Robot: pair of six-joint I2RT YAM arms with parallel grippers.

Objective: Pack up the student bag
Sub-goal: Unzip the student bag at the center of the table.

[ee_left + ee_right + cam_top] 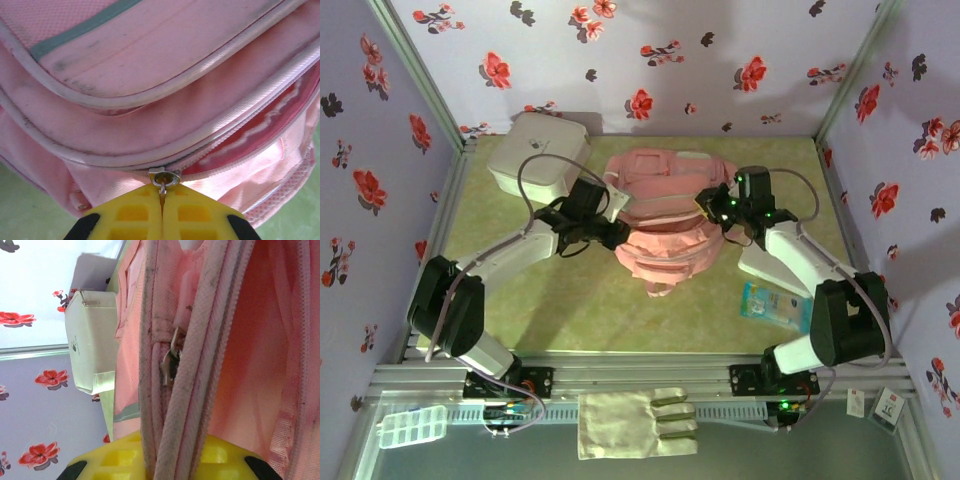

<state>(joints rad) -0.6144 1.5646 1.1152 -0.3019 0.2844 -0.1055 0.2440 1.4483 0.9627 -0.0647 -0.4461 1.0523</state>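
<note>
The student bag (pixel 665 215), a soft pink backpack with pale trim, lies in the middle of the table. My left gripper (pixel 620 232) is at its left side. Its yellow fingers (pixel 125 215) are shut on the metal zipper pull (pixel 162 189), just below the slider (pixel 165 177). To the right of the slider the zip gapes open on a darker pink inside (pixel 280 117). My right gripper (pixel 713 203) is at the bag's right side, shut on pale pink piped edges (pixel 185 405) that run between its yellow fingers (pixel 225 460). A second metal zipper pull (pixel 170 360) hangs beside those edges.
A white rounded-square box (pixel 538 155) stands at the back left, beside the bag (pixel 92 350). A blue packet (pixel 772 305) lies front right, and a white item (pixel 760 265) under the right arm. Flowered walls close in three sides.
</note>
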